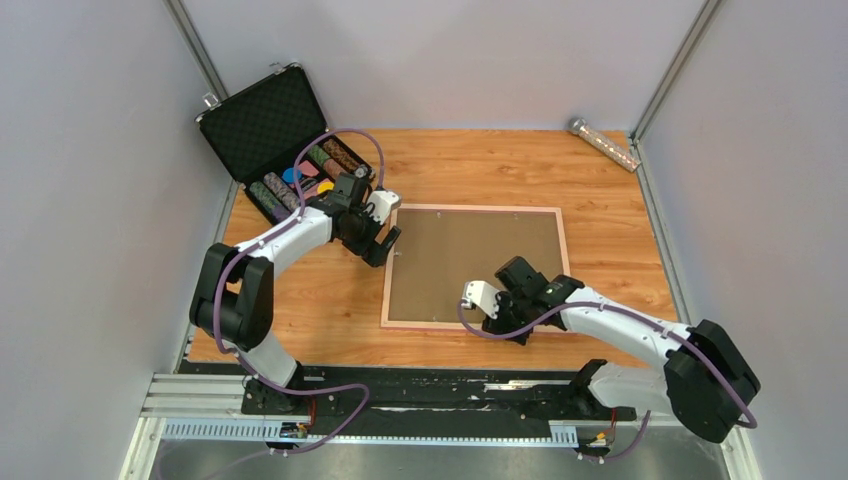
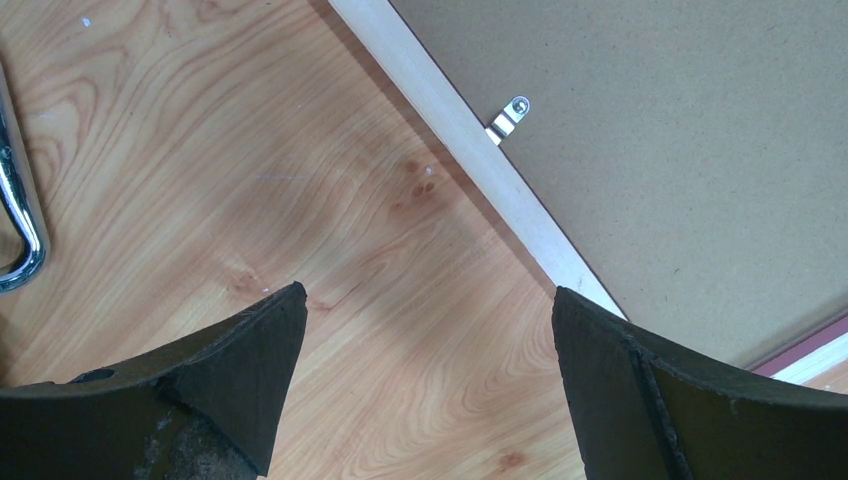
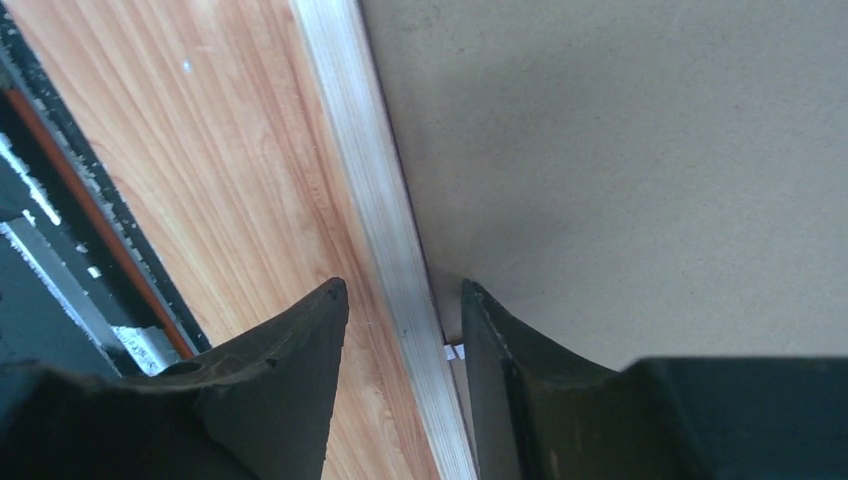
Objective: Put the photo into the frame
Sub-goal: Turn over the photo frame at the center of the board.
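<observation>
The frame (image 1: 475,208) lies face down in the middle of the table, light wood back up, with a thin pink edge showing. A plain brown backing board (image 1: 470,265) fills it. The photo is hidden. My left gripper (image 1: 385,245) is open and empty over bare table just left of the frame's left rail (image 2: 470,140), near a small metal tab (image 2: 508,117). My right gripper (image 1: 508,325) is at the near rail (image 3: 360,150), jaws a little apart and straddling it: one finger over the table, the other over the backing board (image 3: 620,150). Neither finger visibly touches the rail.
An open black foam-lined case (image 1: 265,125) with chips stands at the back left; its chrome handle (image 2: 20,220) shows in the left wrist view. A clear tube (image 1: 603,143) lies at the back right. Grey walls enclose the table; a black mounting rail (image 1: 430,395) runs along the front.
</observation>
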